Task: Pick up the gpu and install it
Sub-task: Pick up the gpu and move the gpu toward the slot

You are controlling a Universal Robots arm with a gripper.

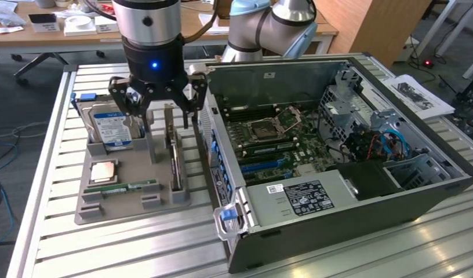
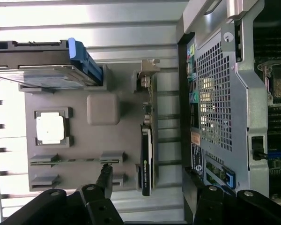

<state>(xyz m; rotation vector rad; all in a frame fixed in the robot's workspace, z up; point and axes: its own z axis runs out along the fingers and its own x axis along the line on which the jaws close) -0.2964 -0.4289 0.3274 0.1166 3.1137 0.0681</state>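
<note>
The gpu (image 1: 174, 157) stands on edge in a slot of the grey holder tray (image 1: 120, 211), beside the open computer case (image 1: 329, 150). It is a thin card with a black face (image 2: 145, 161) and a silver bracket (image 2: 149, 75) at one end. My gripper (image 1: 165, 120) hangs open just above the card. Its two fingers (image 2: 104, 177) stand on either side of the card's line and touch nothing. The motherboard (image 1: 277, 139), with its blue slots (image 1: 259, 166), lies bare inside the case.
The tray also holds a hard drive with a blue label (image 1: 111, 128), a square processor (image 1: 104, 171) and a narrow RAM stick (image 1: 130, 187). The case wall (image 2: 215, 103) stands close beside the card. A slatted metal table (image 1: 105, 249) carries everything.
</note>
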